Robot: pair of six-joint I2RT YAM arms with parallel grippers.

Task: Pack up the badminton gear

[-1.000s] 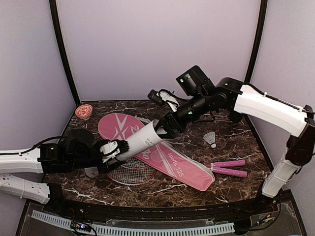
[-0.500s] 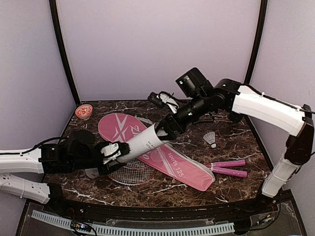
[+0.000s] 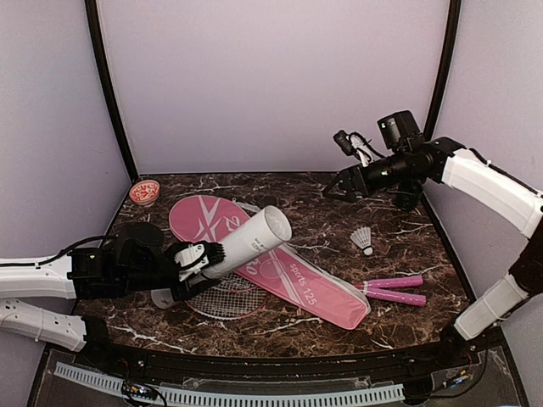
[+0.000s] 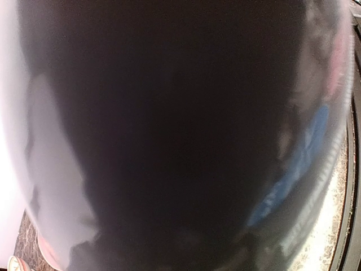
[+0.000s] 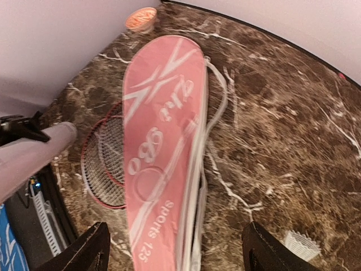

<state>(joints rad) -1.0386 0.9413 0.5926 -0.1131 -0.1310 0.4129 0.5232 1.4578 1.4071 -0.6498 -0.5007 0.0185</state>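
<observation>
My left gripper (image 3: 200, 257) is shut on the lower end of the long white tube (image 3: 250, 237), which slants up to the right over the pink bag (image 3: 280, 275). The left wrist view is filled by a dark blur of the tube. My right gripper (image 3: 338, 187) hangs open and empty above the back right of the table, well clear of the tube. From the right wrist, its fingers (image 5: 93, 248) straddle the pink bag (image 5: 163, 141). Red racket heads (image 3: 222, 297) poke out beneath the bag, and pink handles (image 3: 394, 290) lie to the right. One shuttlecock (image 3: 363, 240) stands near them.
A small red round cup-like piece (image 3: 144, 192) sits at the back left corner, also seen as the red piece (image 5: 141, 18) in the right wrist view. Dark frame posts and pale walls close in the marble table (image 3: 407, 326). The table's black front rim (image 3: 280, 360) runs along the near side.
My right gripper pulled away from the tube's upper end and swung to the back right, staying open. The left gripper keeps holding the tube in place.
</observation>
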